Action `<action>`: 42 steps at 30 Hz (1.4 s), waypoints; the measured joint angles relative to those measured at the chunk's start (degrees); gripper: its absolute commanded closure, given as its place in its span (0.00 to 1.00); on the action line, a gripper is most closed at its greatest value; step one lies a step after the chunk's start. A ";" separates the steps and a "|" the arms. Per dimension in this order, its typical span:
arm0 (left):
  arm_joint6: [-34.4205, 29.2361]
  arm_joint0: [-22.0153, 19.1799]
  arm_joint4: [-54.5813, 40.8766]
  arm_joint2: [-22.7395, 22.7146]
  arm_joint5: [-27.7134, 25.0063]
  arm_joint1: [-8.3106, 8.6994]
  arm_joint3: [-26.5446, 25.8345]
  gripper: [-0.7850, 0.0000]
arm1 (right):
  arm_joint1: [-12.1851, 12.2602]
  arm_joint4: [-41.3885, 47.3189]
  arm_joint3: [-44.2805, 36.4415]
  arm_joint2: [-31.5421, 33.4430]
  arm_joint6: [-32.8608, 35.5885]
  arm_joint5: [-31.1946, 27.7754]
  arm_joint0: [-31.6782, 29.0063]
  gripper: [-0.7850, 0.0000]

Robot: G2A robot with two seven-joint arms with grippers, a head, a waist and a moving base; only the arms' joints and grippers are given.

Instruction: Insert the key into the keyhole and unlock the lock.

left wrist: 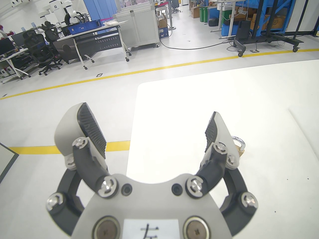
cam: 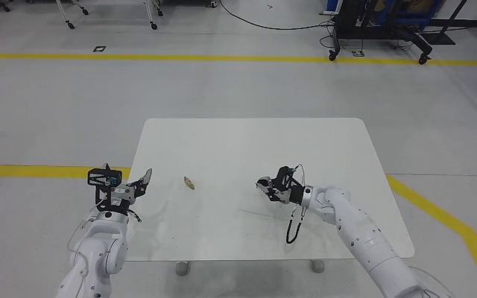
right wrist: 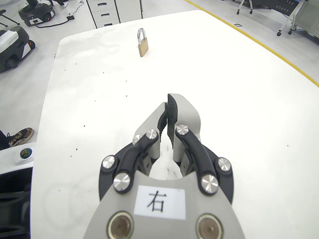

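The small brass padlock with a silver shackle (right wrist: 143, 46) stands upright on the white worktop (cam: 298, 149), towards its left side, between the two arms. The left gripper (left wrist: 149, 115) hangs at the worktop's left edge, just beside the padlock, with its jaws spread wide and nothing in them. The right gripper (right wrist: 169, 101) sits low over the worktop well to the padlock's right, its jaws pressed together. Whether a key is pinched between them I cannot tell.

The step in hand looks like securing the padlock. The left jaws should probably close across the brass body's flat faces, not on the shackle, so it cannot twist. The keyhole end should stay clear and face the right arm. An upright padlock tips easily, so approach it squarely and close gently.
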 measured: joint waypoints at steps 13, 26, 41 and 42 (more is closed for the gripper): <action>0.00 0.00 0.00 0.00 0.00 0.00 0.00 0.00 | -2.04 20.52 0.21 -2.42 -7.39 -9.29 -0.22 1.00; 5.82 -0.13 16.96 -0.39 15.83 -0.45 2.16 0.00 | -2.77 31.20 0.34 -5.07 -5.56 -10.42 0.81 1.00; -23.11 -15.49 -49.99 8.39 -42.69 -0.41 16.66 0.00 | -4.21 58.88 0.37 -14.33 -0.50 -10.42 1.23 1.00; -25.24 -16.89 -53.96 9.24 -45.09 -0.37 17.99 0.00 | -4.14 60.39 0.33 -14.60 -0.04 -10.42 1.32 1.00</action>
